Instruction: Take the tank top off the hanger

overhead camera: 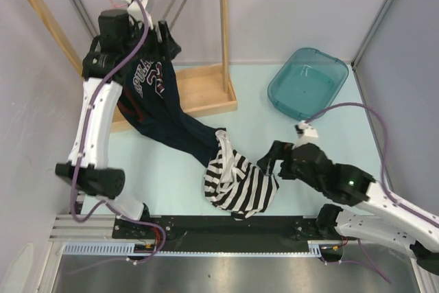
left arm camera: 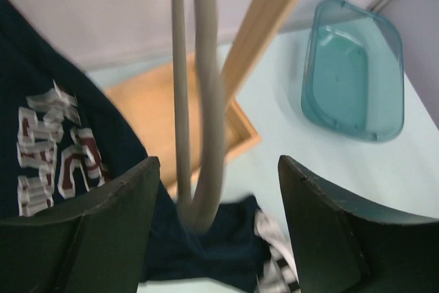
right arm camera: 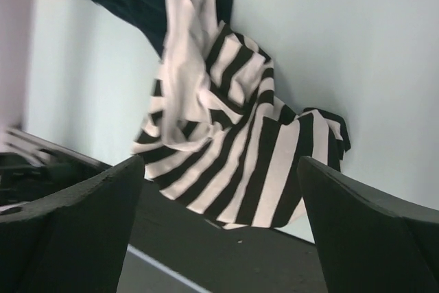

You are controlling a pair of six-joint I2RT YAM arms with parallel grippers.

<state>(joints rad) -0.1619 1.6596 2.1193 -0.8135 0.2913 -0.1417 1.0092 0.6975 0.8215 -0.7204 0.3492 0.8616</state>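
Closest to me, at the near edge of the surface, a black-and-white striped garment lies in a crumpled heap. The right pincer hovers above its right side, jaws spread wide and holding nothing, with the stripes showing in the gap ahead of them.

Further back, the tank top, navy with pale lettering, trails from the heap up toward the wooden rack. Its lower end rests on the surface against the striped cloth. Its upper part hangs high by the left pincer. That pincer is open too, gripping nothing. The pale bars of an empty hanger stand between its fingers, and I cannot tell whether they touch. The navy cloth seems to hang from the separate pink hanger, so I judge the top is not fully off.

It looks light, limp and stretchy, likely to snag rather than slide. A bunched fold near the strap, next to the hanger, seems the best hold, and the thin wire would probably swing if tugged.

Farthest off, to the right, sits a teal bin.
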